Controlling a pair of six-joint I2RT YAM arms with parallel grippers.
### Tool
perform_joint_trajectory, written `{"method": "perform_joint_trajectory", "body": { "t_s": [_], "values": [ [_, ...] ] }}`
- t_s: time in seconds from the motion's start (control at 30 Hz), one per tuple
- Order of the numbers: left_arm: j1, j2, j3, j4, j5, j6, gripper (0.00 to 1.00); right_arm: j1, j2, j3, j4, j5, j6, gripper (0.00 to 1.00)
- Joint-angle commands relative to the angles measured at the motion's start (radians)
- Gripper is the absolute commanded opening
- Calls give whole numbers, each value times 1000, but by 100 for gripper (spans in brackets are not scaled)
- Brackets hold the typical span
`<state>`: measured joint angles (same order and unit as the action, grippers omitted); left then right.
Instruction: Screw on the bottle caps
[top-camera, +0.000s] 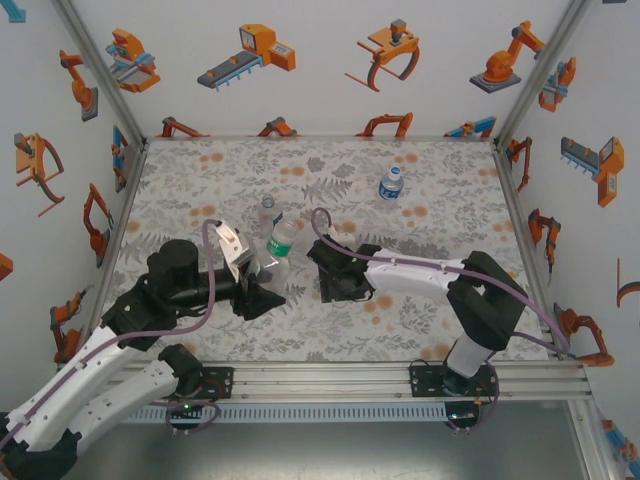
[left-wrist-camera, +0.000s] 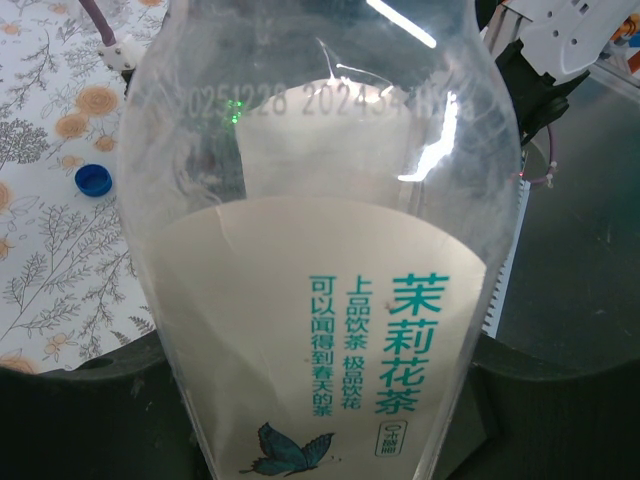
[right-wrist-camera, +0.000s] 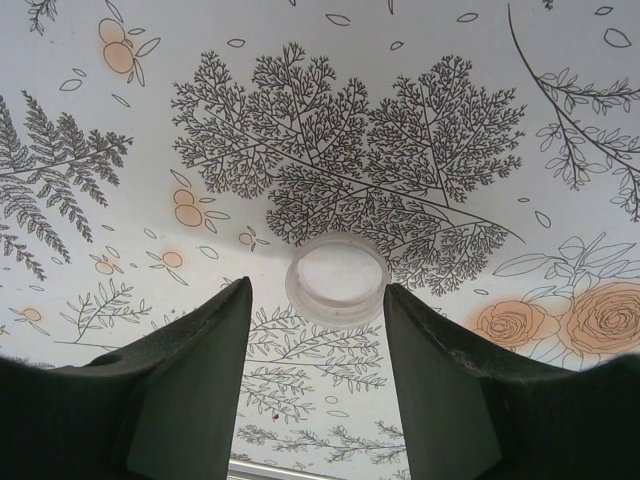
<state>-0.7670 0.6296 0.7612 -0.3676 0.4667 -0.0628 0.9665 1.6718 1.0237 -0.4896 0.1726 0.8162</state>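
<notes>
Starting with the top external view, the left gripper (top-camera: 258, 272) was seen closed on the green-labelled bottle (top-camera: 283, 240), which was held tilted over the flowered tabletop (top-camera: 440, 230). A slim bottle (top-camera: 267, 212) was found standing just behind it, and a squat blue-labelled bottle (top-camera: 391, 183) was placed well apart, toward the far right. The right gripper (top-camera: 328, 272) was positioned low near the middle, just beside the held bottle.

From the left wrist, the held bottle was seen close against the lens, and a blue cap (left-wrist-camera: 94, 180) was seen lying on the tabletop to its left.

From the right wrist, the right gripper was seen partly open, nothing being held. A white cap (right-wrist-camera: 337, 278) was seen lying flat on the tabletop between the tips of its fingers (right-wrist-camera: 190, 390), closer to one than the other.
</notes>
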Motion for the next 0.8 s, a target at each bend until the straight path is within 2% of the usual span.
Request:
{"method": "perform_joint_trajectory", "body": {
  "t_s": [0.0, 0.77],
  "values": [
    [1, -1, -4, 15, 0, -1, 0, 9, 13, -1, -7, 0, 21, 52],
    [1, 3, -3, 14, 0, -1, 0, -1, -7, -23, 24, -15, 44, 45]
  ]
}}
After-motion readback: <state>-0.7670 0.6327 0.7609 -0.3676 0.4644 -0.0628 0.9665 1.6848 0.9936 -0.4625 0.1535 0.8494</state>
